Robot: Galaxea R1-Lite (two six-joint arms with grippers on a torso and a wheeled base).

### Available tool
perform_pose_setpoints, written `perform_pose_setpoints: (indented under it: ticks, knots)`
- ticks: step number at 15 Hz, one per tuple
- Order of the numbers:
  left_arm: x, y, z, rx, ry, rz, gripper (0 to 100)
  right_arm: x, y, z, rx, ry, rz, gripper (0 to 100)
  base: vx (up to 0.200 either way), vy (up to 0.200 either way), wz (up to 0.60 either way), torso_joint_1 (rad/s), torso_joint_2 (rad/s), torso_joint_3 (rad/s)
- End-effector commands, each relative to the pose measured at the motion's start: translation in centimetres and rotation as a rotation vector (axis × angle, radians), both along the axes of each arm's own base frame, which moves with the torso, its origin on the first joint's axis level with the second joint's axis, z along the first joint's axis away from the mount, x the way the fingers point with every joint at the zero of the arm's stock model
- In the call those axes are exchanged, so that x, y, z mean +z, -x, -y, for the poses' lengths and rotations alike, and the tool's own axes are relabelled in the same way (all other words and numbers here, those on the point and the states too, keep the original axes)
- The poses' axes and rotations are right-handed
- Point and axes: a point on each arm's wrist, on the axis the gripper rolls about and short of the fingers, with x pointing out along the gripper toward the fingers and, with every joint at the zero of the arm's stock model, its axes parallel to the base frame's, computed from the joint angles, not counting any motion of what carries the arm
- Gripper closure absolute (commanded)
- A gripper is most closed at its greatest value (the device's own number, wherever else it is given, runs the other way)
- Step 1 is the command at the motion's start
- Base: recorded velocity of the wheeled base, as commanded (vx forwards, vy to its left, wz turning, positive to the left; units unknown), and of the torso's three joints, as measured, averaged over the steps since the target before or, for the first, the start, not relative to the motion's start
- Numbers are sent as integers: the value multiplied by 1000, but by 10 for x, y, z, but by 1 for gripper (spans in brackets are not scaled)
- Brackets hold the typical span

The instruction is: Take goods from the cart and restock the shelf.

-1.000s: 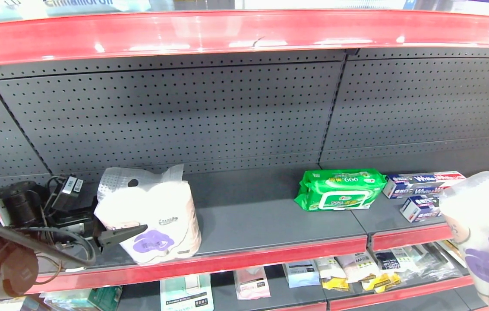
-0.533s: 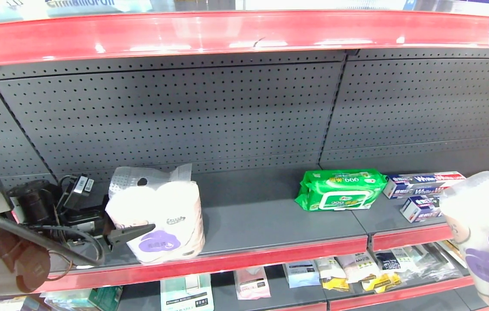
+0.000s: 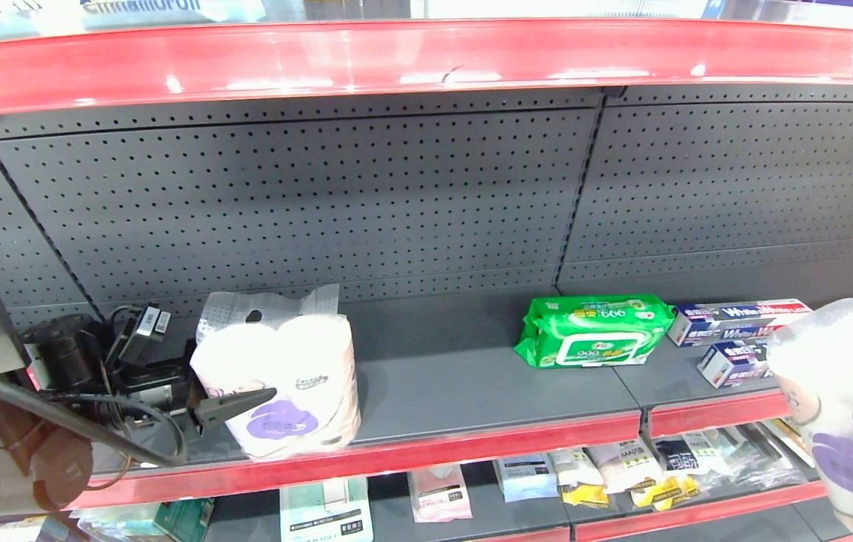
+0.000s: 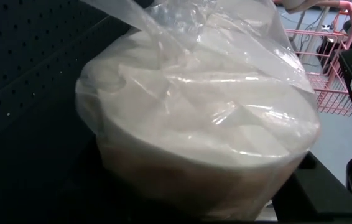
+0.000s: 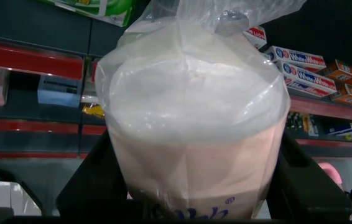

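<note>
Tipping over the front lip of the shelf is judged the main risk for the left pack of toilet rolls. It is set upright at the very front of the board, towards its left end. If it is let go there, its tall, soft shape could tip it outward and down onto the lower shelves. A snag is also possible, since the loose plastic flap on top could be caught as the arm is drawn away, and the pack dragged with it. For the right pack of toilet rolls, held in the air in front of the shelf's right end and below board level, a knock is the danger. On the way in, the toothpaste boxes or the green pack of wipes could be struck and shoved if it is not lifted clear of the lip first.

The left pincer is seen spread wide around the left pack and pressed against its sides, one dark finger laid across the near face. Whether the pack's full weight is borne by the board cannot be told. The right pincer is likewise spread to the pack's width and clamped on the right pack, the wrap bulging above its fingers.
</note>
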Motion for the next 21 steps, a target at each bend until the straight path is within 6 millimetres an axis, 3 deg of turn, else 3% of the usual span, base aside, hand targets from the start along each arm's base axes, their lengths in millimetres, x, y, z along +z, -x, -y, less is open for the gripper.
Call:
perform_pose_setpoints:
  ticks: [1,19,20,21]
  knots:
    - [-7,-4,-3,4,-1,-5,100,0,0,0,0,1,0,100,0,0,0,0,0,0]
    - [-4,-11,-6,14,-6,27,100,-1,1,0,0,1,-3,100,0,0,0,0,0,0]
    - [-4,-11,-6,17,-7,27,0,-1,1,0,0,1,-3,100,0,0,0,0,0,0]
    - [-3,-12,-6,19,-7,30,0,-1,1,0,0,1,0,100,0,0,0,0,0,0]
